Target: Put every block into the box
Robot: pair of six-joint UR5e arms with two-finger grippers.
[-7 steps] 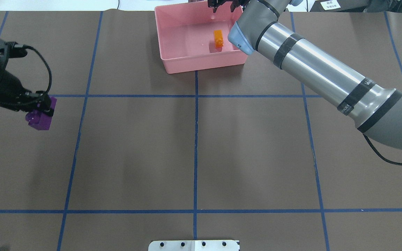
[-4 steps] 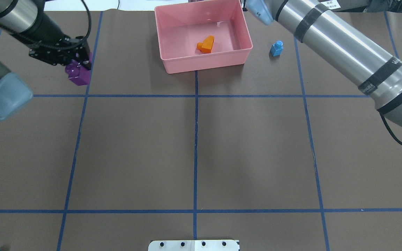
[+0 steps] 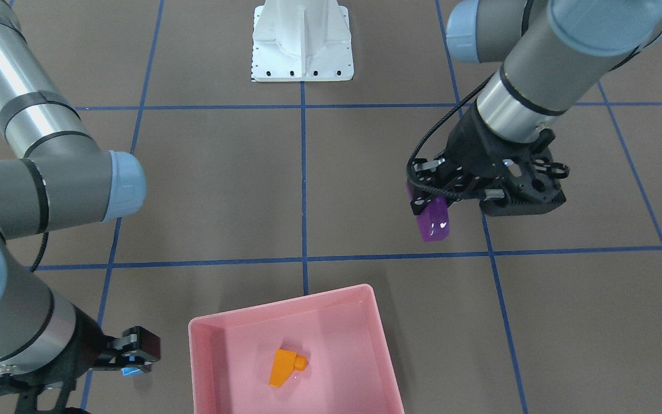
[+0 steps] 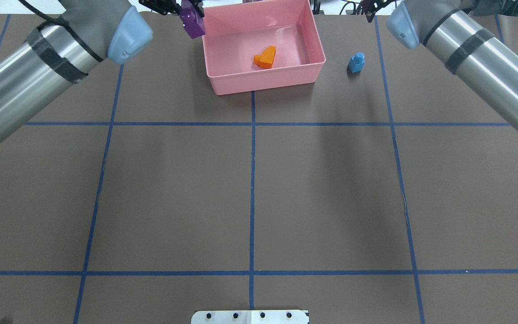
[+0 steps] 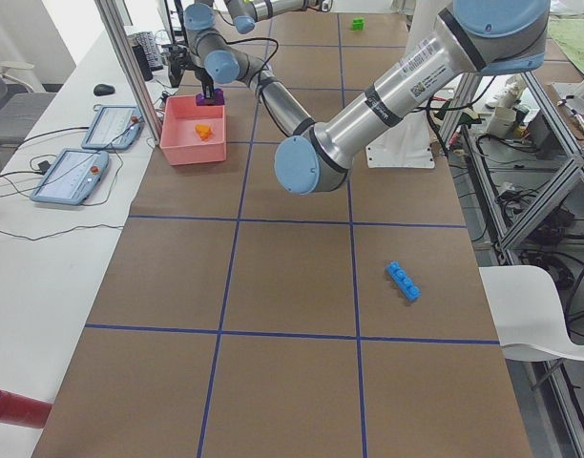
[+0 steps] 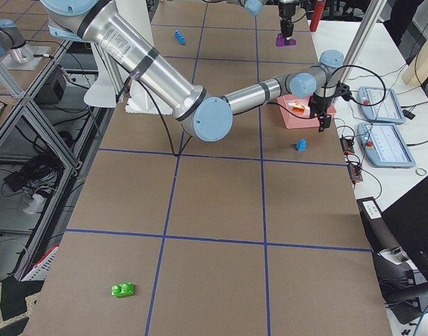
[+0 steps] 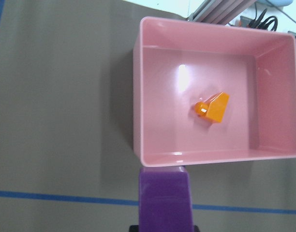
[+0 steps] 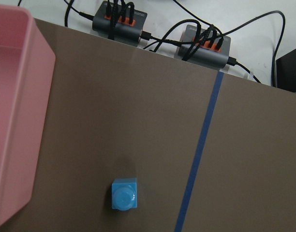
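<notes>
The left claw clamped the purple sloped plastic brick. The right claw, partly cut off, was wide open.

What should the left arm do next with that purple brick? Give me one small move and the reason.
Probably shift the left gripper sideways across the box wall, so the brick can be dropped inside. The purple brick is gripped, and in the wrist view it hangs just outside the wall, not yet above the floor where the orange brick lies.
</notes>
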